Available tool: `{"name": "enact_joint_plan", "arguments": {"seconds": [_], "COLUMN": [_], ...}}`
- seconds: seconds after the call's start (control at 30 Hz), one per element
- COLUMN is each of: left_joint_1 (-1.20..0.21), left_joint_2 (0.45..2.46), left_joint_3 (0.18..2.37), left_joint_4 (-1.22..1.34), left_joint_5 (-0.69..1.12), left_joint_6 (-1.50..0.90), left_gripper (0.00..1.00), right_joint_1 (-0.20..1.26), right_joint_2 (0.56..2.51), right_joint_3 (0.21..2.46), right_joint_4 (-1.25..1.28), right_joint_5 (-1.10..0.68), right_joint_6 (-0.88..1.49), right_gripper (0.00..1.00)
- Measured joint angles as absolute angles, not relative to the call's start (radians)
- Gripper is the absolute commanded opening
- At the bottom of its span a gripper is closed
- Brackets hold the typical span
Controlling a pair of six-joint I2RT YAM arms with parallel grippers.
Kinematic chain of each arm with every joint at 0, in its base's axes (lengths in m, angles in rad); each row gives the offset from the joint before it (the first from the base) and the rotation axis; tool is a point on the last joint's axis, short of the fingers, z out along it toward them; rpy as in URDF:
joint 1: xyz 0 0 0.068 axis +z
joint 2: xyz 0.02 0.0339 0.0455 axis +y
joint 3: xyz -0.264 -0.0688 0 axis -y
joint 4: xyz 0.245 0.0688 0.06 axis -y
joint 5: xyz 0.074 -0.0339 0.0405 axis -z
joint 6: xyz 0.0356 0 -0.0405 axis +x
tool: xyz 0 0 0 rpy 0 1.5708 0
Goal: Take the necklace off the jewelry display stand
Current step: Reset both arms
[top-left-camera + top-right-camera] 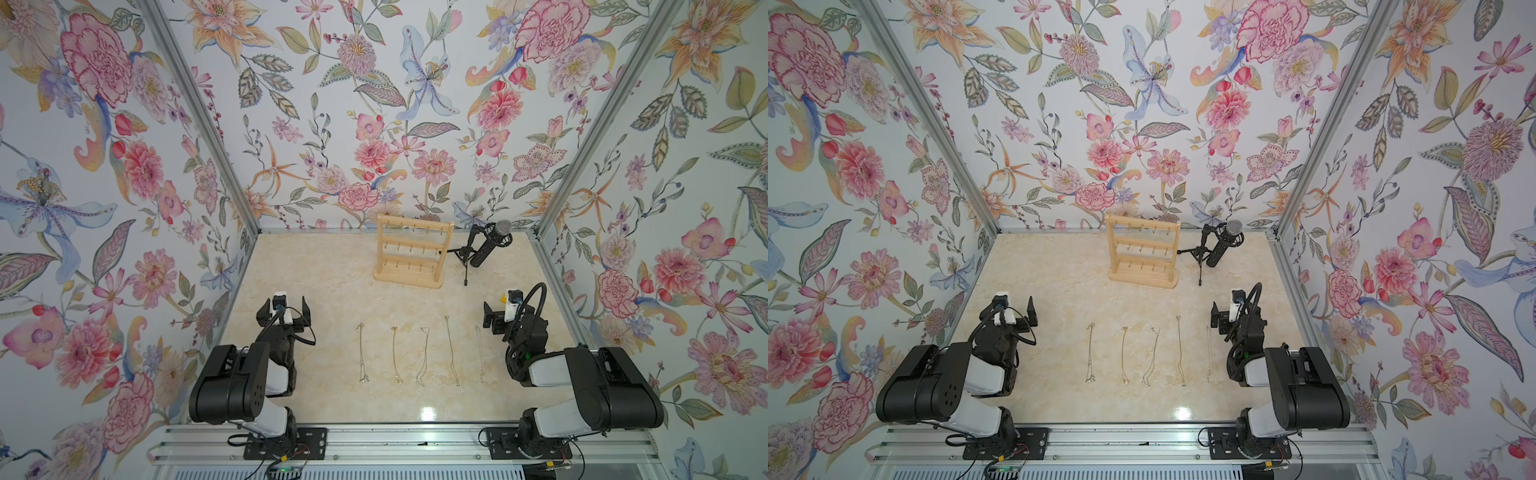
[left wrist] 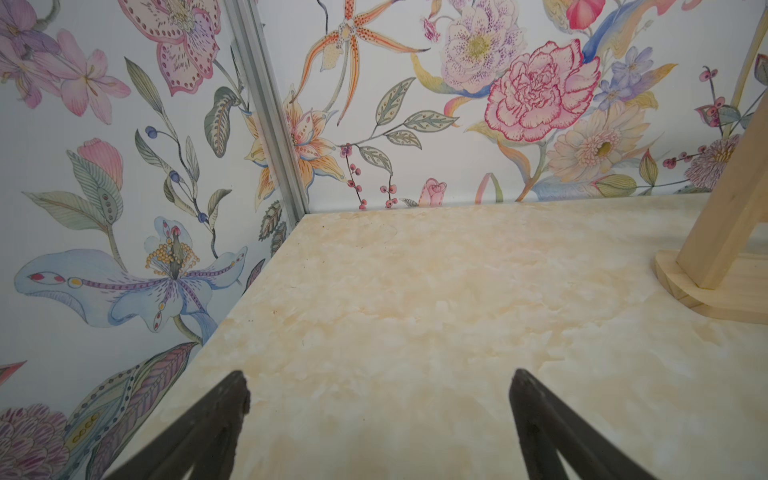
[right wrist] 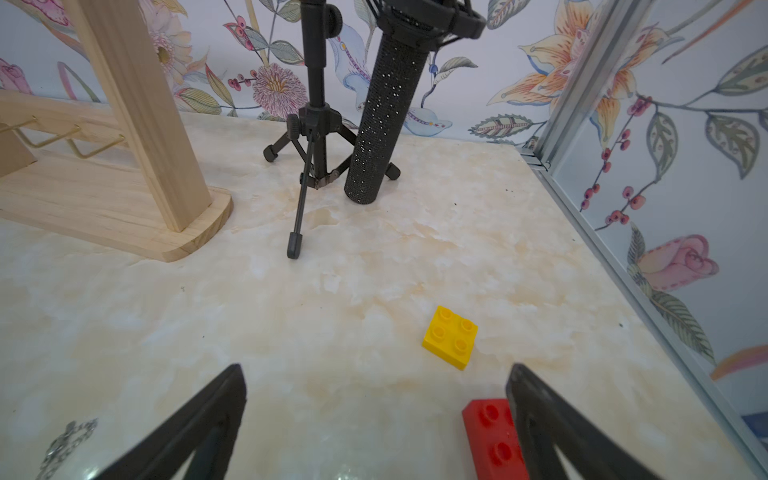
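Both pincers stand apart and empty: left pincer (image 2: 379,378) and right pincer (image 3: 376,372) sit low over the surface (image 1: 332,270), well short of the jewelry display stand (image 1: 409,253) at the back. Its pegs look bare to me; five necklaces (image 1: 361,353) lie in a row between the arms. Risks: reaching in anyway closes on nothing, tips the light stand or clips the microphone (image 1: 490,245) just beside it; a low sweep drags the chains

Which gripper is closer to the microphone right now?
Right. The right gripper sits in front of the microphone, toward the robot; the left gripper is across the table, on the other side of the wooden stand.
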State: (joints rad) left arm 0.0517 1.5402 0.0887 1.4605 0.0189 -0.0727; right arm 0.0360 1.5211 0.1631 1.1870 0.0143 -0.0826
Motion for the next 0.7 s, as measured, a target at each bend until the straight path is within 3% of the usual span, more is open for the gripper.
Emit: {"name": "enact_joint_plan", "arguments": {"seconds": [0.33,0.7], "left_joint_1": [0.016,0.014], "left_joint_2": [1.545,1.545], "left_joint_3": [0.112,0.203], "left_joint_4": [1.477,1.365], "left_joint_5": [0.019,-0.035], "left_joint_6": [-0.021,-0.022], "left_gripper": [0.99,0.99], "right_joint_1": [0.117,0.004], "right_joint_2": [1.569,1.556], "right_joint_3": [0.102,0.302], "right_joint_4": [1.398,1.129], "right_joint_5": [0.074,0.048], "right_joint_6": [-0.109,-0.045], "right_gripper": [1.0,1.0]}}
